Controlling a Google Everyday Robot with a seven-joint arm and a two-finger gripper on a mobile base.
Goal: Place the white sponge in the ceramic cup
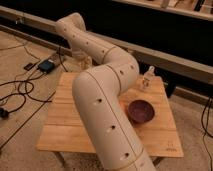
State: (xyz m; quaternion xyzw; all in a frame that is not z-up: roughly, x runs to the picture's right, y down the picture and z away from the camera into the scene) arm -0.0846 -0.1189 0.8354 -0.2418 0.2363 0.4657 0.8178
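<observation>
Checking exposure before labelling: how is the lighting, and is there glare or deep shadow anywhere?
Camera view: warm, dim light; the wooden table and arm are evenly lit, the wall behind is nearly black. The end effector hangs above the table's far left corner, dimly lit. No glare on the bowl.

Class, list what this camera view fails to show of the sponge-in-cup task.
1. White sponge: nowhere visible in camera view; the arm covers the table's middle.
2. Ceramic cup: likewise unseen, same cause.
3. Gripper, by the table's far left corner: too small to tell any load.
</observation>
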